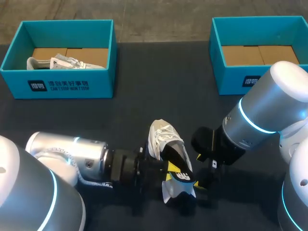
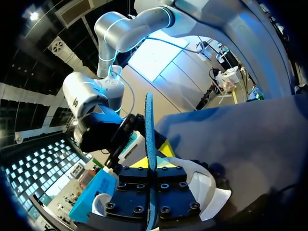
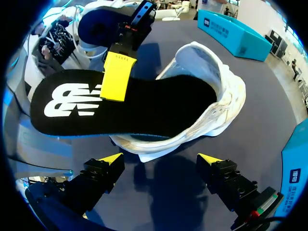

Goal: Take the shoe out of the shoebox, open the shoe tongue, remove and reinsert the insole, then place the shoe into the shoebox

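The left pincer (image 2: 153, 161) is clamped on the flat black foam insole (image 3: 159, 106). One end of the insole sits inside the white mesh sneaker (image 1: 161, 134), which lies on the dark table (image 1: 159, 86). The right pincer (image 3: 161, 159) hangs wide apart and empty just beside the sneaker. Far behind, the left teal cardboard shoebox (image 1: 57, 84) and the right teal cardboard shoebox (image 1: 231, 79) stand well apart.

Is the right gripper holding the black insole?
No: the right gripper stands open and empty near the shoe, while the left gripper holds the insole.

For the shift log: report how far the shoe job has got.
Done: shoe out on the table. In hand: left gripper shut on the insole, one end in the shoe; right gripper open beside it. Left: seating the insole, boxing the shoe.
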{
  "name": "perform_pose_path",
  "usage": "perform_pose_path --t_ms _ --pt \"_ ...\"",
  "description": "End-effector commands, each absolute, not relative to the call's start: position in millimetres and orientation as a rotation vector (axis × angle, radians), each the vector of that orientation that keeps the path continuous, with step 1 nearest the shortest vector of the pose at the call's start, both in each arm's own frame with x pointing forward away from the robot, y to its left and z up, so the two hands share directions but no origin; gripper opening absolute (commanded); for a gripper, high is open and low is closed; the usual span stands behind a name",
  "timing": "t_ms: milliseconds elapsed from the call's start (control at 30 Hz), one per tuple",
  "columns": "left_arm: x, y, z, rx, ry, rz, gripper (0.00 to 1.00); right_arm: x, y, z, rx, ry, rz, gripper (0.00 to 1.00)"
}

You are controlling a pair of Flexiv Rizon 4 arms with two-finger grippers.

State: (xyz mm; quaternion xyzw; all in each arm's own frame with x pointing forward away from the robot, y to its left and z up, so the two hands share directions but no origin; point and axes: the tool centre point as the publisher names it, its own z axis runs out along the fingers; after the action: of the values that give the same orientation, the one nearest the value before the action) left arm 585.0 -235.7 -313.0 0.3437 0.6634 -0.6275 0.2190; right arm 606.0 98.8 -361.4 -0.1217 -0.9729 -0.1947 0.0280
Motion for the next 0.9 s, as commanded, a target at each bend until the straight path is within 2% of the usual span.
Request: perform_pose_path --t_ms 33,900 --pt "589 -241 -318 0.969 1.847 -1.727 0.0 605 99 -362 -0.376 -3.005 -0.604 1.0" --pt "619 -241 -349 0.963 1.963 -1.561 0.0 605 99 -362 -0.376 -3.005 -0.604 1.0"
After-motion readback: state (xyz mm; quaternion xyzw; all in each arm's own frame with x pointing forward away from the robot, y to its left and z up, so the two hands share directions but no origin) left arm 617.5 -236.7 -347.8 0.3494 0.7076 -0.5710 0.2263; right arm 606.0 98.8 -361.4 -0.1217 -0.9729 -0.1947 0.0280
